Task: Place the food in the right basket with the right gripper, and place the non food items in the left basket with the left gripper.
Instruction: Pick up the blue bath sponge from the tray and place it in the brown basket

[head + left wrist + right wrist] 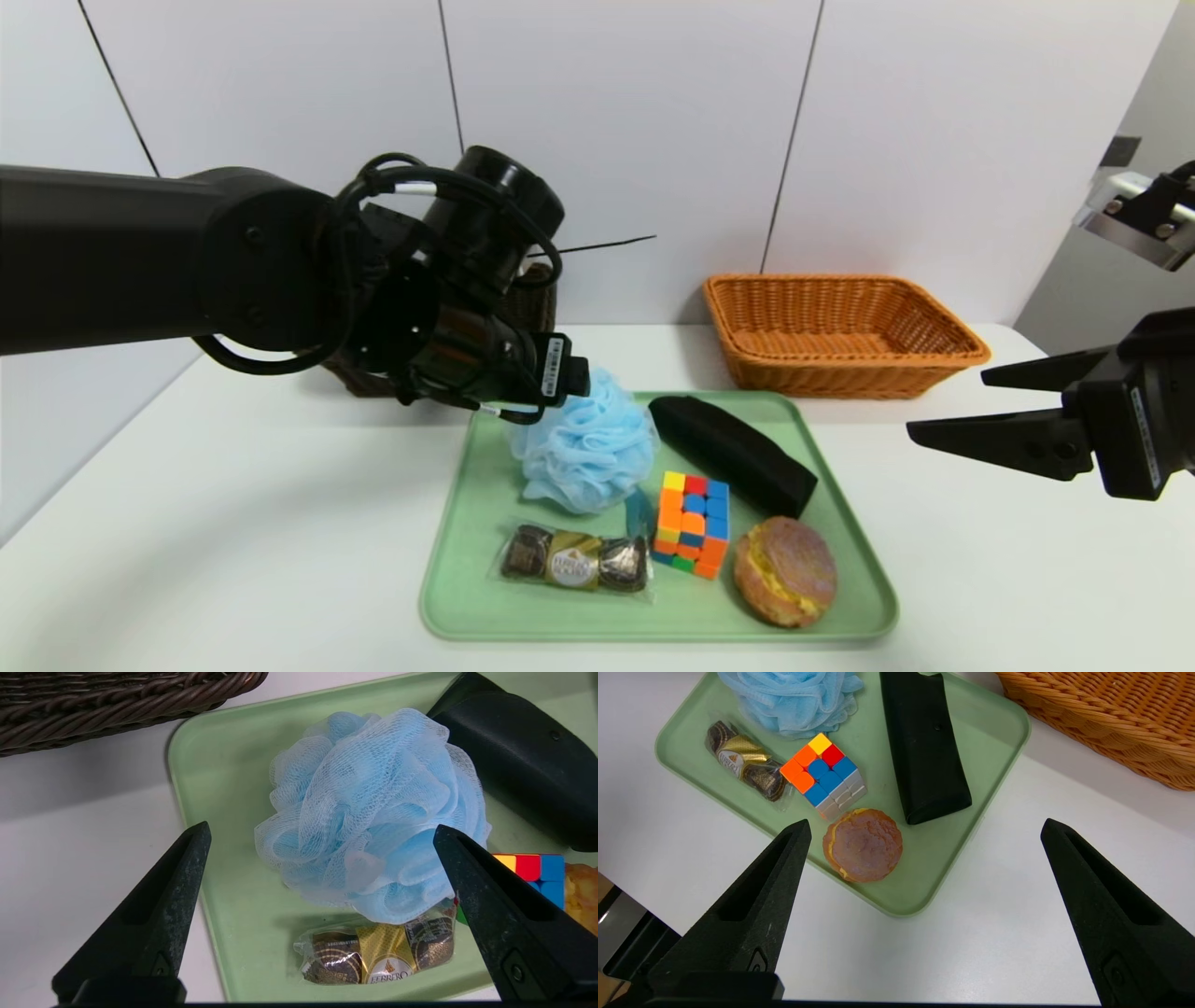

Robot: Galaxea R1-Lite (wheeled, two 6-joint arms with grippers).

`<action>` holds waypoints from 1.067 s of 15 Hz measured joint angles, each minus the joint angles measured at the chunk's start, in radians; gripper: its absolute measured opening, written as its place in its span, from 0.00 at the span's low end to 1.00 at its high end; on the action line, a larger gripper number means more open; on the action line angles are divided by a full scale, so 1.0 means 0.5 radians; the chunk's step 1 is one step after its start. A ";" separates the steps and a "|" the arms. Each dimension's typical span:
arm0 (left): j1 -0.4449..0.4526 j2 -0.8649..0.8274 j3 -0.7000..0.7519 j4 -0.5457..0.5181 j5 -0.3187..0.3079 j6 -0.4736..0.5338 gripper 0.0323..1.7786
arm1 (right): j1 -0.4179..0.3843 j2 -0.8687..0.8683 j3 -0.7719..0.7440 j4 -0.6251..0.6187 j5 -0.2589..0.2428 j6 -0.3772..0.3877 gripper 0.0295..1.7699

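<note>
Left end effector (320, 830) spread wide, framing blue pouf (369, 812)

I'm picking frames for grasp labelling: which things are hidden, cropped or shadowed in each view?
Head view: the left gripper and its arm hide most of the dark basket. Left wrist view: the bath pouf casts a soft shadow on the tray. Right wrist view: the orange basket is cropped.
</note>
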 joint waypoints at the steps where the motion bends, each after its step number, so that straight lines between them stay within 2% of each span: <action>1: -0.016 0.028 -0.014 0.003 0.039 -0.003 0.95 | 0.000 -0.004 0.003 -0.003 -0.001 0.000 0.96; 16: -0.155 0.251 -0.140 0.000 0.049 -0.034 0.95 | 0.002 -0.012 0.030 -0.004 0.011 -0.010 0.96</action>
